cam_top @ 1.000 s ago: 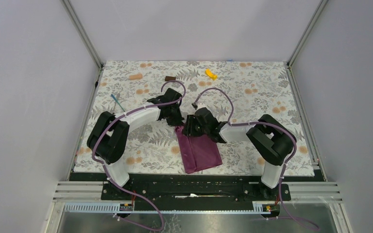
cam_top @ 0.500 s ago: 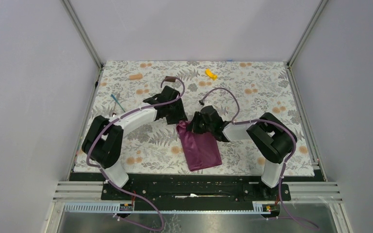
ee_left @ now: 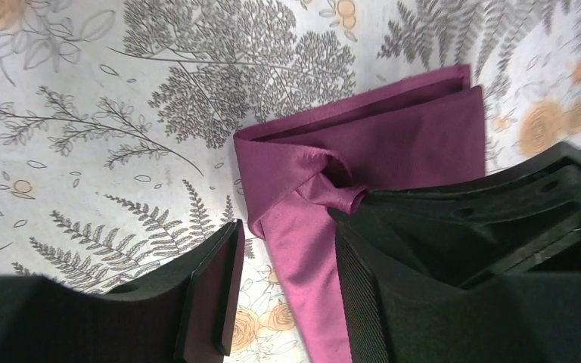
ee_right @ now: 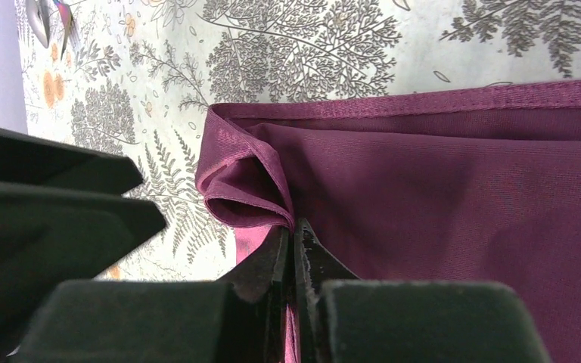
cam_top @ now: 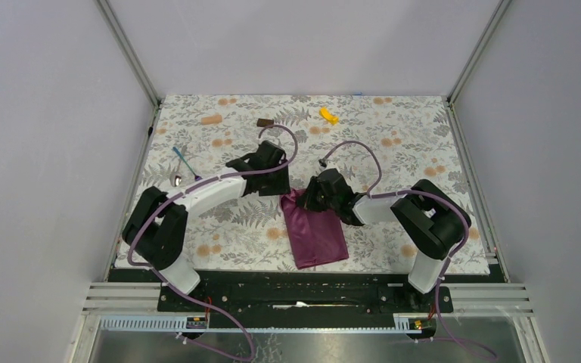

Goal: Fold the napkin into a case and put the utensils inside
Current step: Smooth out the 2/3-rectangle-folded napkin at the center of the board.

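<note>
Since the left gripper (ee_left: 286, 265) was opened, the napkin (cam_top: 316, 236) corner has been pinched by the right gripper (ee_right: 293, 231). Folding is judged unfinished; the utensils (cam_top: 184, 160) are left outside.

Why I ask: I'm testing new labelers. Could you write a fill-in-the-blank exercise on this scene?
1. The right gripper is ____ on a fold of the napkin.
2. The left gripper is ____, straddling the napkin's edge.
3. On the table, the cutlery lies near the ____ edge.
Missing words: shut; open; left.
</note>
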`<act>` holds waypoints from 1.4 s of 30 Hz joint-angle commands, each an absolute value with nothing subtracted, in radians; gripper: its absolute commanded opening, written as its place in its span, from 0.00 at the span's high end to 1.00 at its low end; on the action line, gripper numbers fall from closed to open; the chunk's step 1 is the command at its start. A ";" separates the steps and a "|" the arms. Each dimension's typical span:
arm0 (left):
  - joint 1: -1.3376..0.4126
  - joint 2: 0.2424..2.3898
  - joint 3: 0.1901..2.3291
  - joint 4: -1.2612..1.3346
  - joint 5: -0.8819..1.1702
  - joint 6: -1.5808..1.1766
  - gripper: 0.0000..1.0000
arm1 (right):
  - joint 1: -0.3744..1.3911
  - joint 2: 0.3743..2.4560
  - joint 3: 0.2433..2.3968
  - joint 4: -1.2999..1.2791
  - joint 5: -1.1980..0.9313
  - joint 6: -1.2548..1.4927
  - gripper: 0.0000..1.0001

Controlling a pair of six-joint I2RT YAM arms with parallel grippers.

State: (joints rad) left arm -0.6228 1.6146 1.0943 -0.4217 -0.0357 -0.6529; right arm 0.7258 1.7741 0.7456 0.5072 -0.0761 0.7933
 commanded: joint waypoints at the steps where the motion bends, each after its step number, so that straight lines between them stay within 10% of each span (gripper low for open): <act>1: -0.676 1.662 1.118 -0.424 -0.140 -0.578 0.48 | 0.709 1.738 0.733 0.540 -0.038 0.814 0.93; 25: -0.759 1.818 1.240 -0.426 -0.206 -0.540 0.89 | 0.681 1.725 0.697 0.561 -0.077 0.825 0.69; 42: -0.785 1.860 1.238 -0.401 -0.191 -0.542 0.84 | 0.623 1.652 0.679 0.519 -0.117 0.753 0.48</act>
State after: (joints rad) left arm -0.7803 1.8576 1.2156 -0.4438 -0.1890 -0.5488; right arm 0.6456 1.6905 0.6640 0.5297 -0.0978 0.7933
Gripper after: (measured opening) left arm 0.145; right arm 0.492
